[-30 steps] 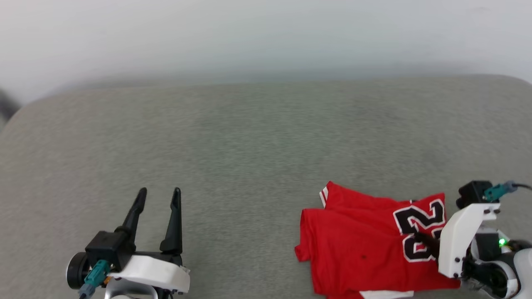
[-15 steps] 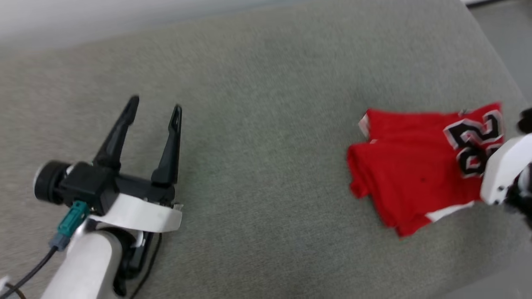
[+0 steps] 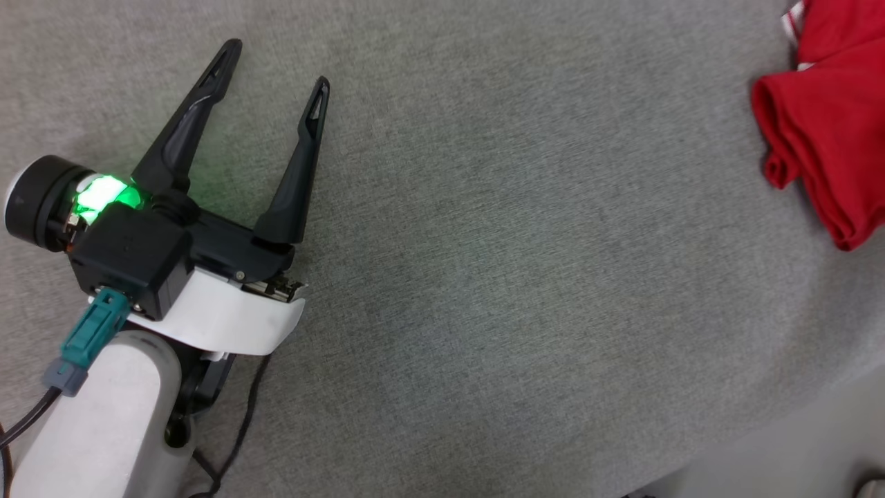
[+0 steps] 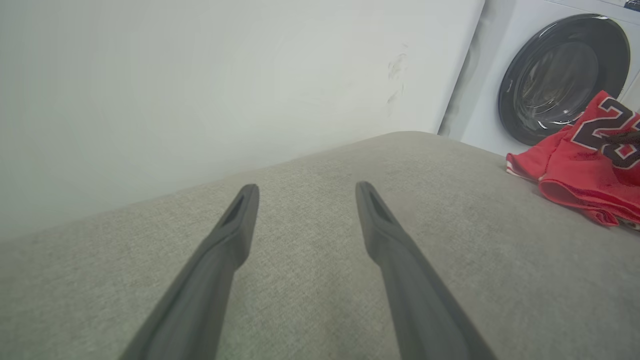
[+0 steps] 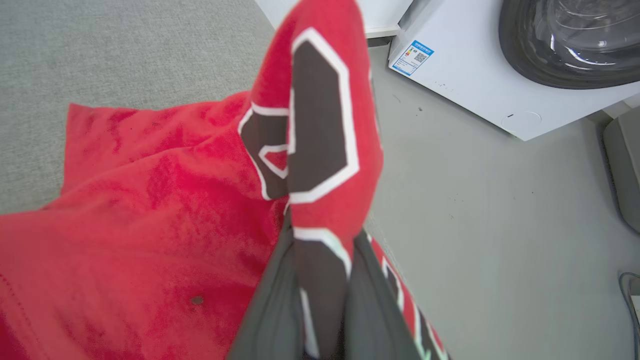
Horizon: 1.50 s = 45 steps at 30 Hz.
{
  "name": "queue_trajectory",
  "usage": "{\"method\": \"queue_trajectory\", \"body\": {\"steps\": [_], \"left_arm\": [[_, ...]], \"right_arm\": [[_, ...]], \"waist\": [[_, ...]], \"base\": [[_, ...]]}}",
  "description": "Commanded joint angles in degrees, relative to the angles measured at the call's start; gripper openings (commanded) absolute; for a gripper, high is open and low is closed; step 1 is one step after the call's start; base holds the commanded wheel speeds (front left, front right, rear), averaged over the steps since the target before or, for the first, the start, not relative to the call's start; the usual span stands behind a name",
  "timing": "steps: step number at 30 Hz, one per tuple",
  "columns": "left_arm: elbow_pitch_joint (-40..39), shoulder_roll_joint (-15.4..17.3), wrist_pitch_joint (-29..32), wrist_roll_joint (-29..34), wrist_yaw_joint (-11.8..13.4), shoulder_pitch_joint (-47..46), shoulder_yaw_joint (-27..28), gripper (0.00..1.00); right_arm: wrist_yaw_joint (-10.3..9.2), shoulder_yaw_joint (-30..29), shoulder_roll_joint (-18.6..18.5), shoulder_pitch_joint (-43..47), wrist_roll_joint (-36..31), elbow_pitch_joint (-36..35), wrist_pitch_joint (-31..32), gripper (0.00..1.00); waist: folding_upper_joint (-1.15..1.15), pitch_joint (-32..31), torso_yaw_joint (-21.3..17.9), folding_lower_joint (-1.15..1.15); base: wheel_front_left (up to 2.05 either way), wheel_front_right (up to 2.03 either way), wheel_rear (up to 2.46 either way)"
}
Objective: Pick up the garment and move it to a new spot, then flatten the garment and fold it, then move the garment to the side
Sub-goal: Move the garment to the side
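The garment point(image 3: 826, 131), a bright red jersey, lies bunched at the right edge of the head view. In the right wrist view my right gripper point(image 5: 322, 240) is shut on a fold of the garment point(image 5: 150, 225) that carries the black, white-outlined lettering; the fold stands up above the fingers point(image 5: 267, 305). My left gripper point(image 3: 276, 67) is open over the bare grey surface at the left, far from the cloth. The left wrist view shows its spread fingers point(image 4: 225, 250) with nothing between them, and the garment point(image 4: 575, 175) at the far right.
The grey padded surface point(image 3: 484, 277) ends at a rounded edge at the lower right point(image 3: 781, 408). Beyond it are pale floor point(image 5: 500, 225) and a white washing machine point(image 4: 560, 75) with a dark round door. A white wall point(image 4: 200, 75) stands behind the surface.
The head camera has swung down and turned, and the right gripper has moved the garment to the right, so the garment has slid to the picture's right edge and the right gripper has left that view. The left gripper stays open.
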Motion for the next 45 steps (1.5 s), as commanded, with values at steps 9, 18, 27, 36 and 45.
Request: {"method": "queue_trajectory", "body": {"steps": [9, 18, 27, 36, 45], "left_arm": [[0.4, -0.4, -1.2, -0.4, 0.3, 0.2, -0.3, 1.00], [6.3, -3.5, -6.6, -3.2, 2.5, 5.9, 0.1, 1.00], [12.4, -6.3, -10.1, -7.5, 6.5, 15.5, 3.4, 1.00], [17.5, -8.1, -11.3, -10.0, 7.2, 21.1, 3.9, 1.00], [22.1, -8.8, -12.2, -11.7, 7.4, 25.3, 5.2, 1.00]], "right_arm": [[-0.05, -4.3, 2.4, -1.6, -7.0, 4.5, -10.0, 1.00], [-0.04, -3.2, -0.1, 3.7, -8.5, 4.4, -16.6, 1.00], [-0.04, 6.5, 1.7, 15.2, -3.8, 0.6, -19.3, 1.00], [-0.05, 13.1, 7.6, 26.2, -2.2, -6.8, -21.3, 1.00], [-0.04, 15.3, 13.4, 35.6, -3.7, -16.8, -24.7, 1.00]], "waist": [[0.00, -0.1, 1.3, -0.01], [0.00, -11.4, 3.5, -0.01], [0.00, -23.0, 7.0, -0.01], [0.00, -31.0, 14.5, -0.01], [0.00, -37.3, 21.3, -0.01]], "base": [[0.00, 0.00, 0.00], [0.00, 0.00, 0.00], [0.00, 0.00, 0.00], [0.00, 0.00, 0.00], [0.00, 0.00, 0.00]]}}
